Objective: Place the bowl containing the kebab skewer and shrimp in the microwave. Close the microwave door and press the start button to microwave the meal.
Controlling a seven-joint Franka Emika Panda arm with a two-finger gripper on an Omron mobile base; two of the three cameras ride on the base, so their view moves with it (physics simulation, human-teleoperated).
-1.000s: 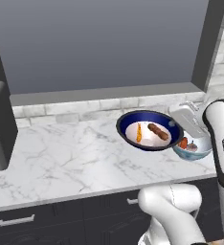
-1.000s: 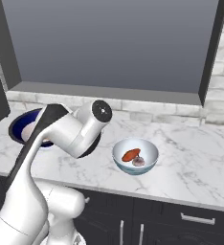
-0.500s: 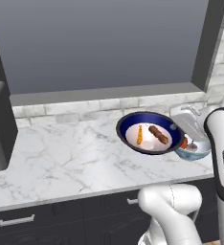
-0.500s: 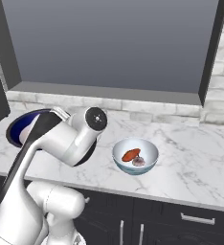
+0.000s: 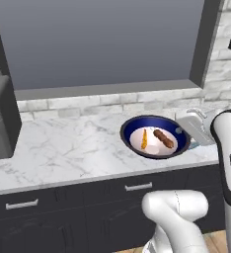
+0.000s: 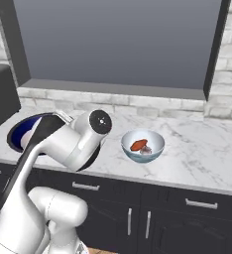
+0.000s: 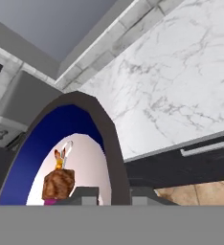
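1. Gripper [image 7: 110, 191]: jaws narrowly parted and clamped on the rim of the bowl [image 5: 155, 136]; in the hand view one dark finger tip [image 7: 83, 193] stands inside the rim and the other outside it
2. Bowl: black outside and on the rim, dark blue inner walls, white bottom; in the left base view it sits over the front part of the marble counter [image 5: 63, 148], near the counter's edge. Whether its underside touches the counter or is slightly raised cannot be told
3. Kebab skewer [image 5: 163, 138]: brown chunk lying in the white bottom of the bowl, on the side nearer the hand
4. Shrimp [image 5: 144, 139]: thin orange piece lying in the bowl just beside the skewer, apart from it
5. Second bowl [image 6: 143, 146]: pale, holding a reddish piece; it stands on the counter in the right base view, near the arm's wrist
6. Dark window frame [image 5: 117, 88]: runs along the wall behind the counter
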